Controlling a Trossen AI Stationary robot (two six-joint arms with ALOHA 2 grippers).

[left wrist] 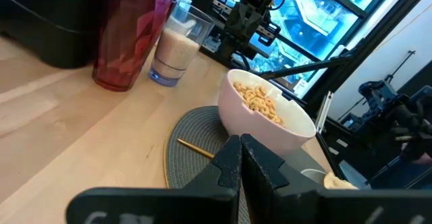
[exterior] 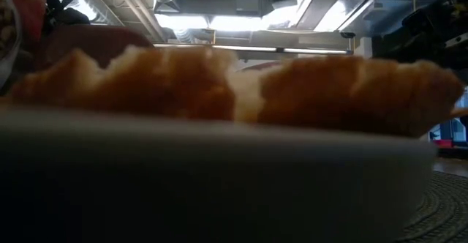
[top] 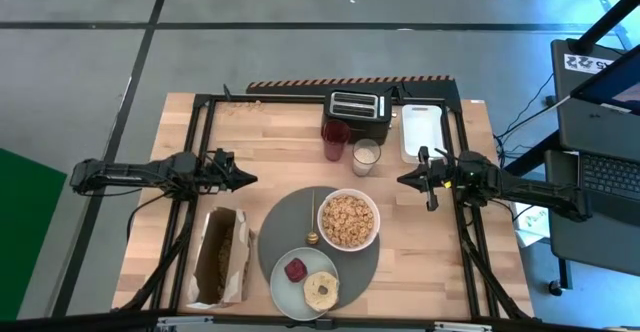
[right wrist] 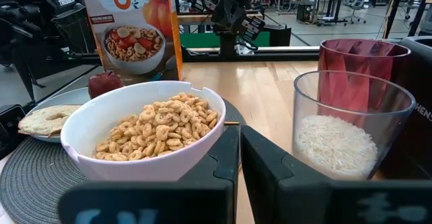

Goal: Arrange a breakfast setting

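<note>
Left gripper (top: 246,180) hangs over the table's left side, fingers pressed together, nothing in 'em, parked clear of the setting, I'd say. Below it a cereal box (top: 222,257) stands upright, opened. Moving right: the dark-grey placemat (top: 290,227) sits front-centre w/ everything stacked on it, so it reads as one place setting. Mint plate (top: 300,290) on its near edge carries a bagel (top: 321,289) & a red blob. Spoon (top: 312,222) lies on the mat just left of the white bowl (top: 348,219), which is full of cereal rings. Behind: red cup (top: 336,140), glass of rice (top: 365,156), black toaster (top: 359,112), white tray (top: 421,131). Right gripper (top: 405,180), claw closed & empty, hovers right of the bowl. Looks about done.
</note>
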